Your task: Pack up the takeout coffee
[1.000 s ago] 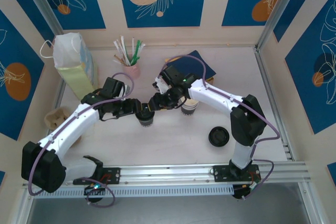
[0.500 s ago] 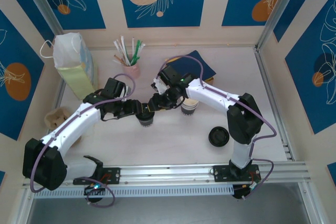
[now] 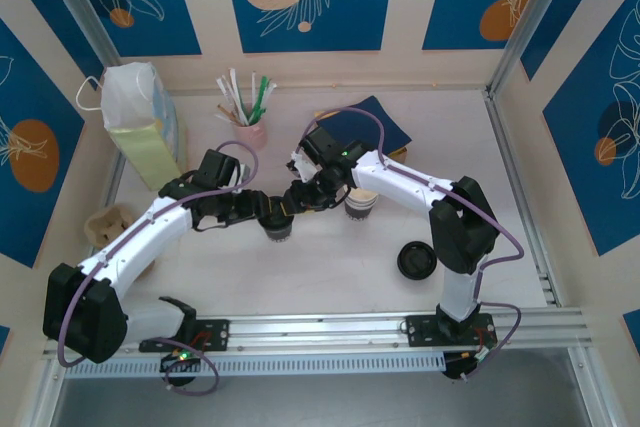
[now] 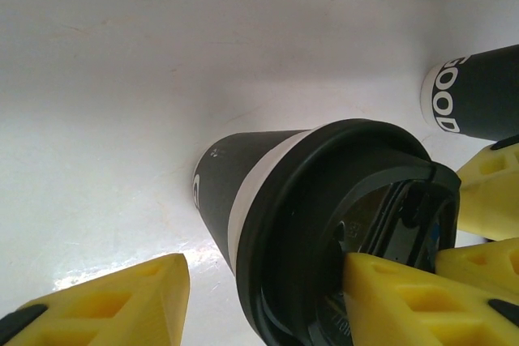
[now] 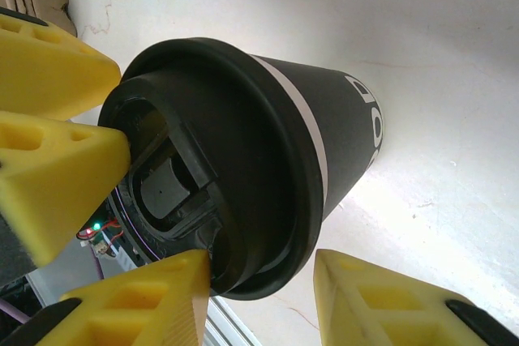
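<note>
Two grippers, one target: the small dark paper takeout coffee cup with a round black plastic lid point(image 3: 278, 229), which stands upright mid-surface, between the two wrists. My read on the step: pressing the lid down onto the cup. Packing hasn't started

- the left gripper point(image 4: 266, 269) comes in from the left with its jaws spread either side of the lid. One yellow foam pad point(image 4: 105, 297) is apart from the cup wall and the other is up against the lid top, so no pinch
- the right gripper point(image 5: 261, 263) comes in from the right with its jaws spread around the lid rim. One pad touches the rim, the other shows a gap, so no clamp there either
- a stack of lidless paper cups point(image 3: 360, 202) stands just right of the target, and a loose black plastic lid point(image 3: 417, 260) lies near the right arm's base
- likely destinations are the white and yellow paper bag point(image 3: 140, 117) at back left and the brown cardboard carrier point(image 3: 108, 225) at the left edge. Can't tell which one

Next move, as I see it: one arm takes the cup and the other backs clear so the pads don't collide. Clamp on the cup wall below the rim, since a grip on the lid alone could pop it off. Lift straight, keep it upright and steer clear of the lidless cups
</note>
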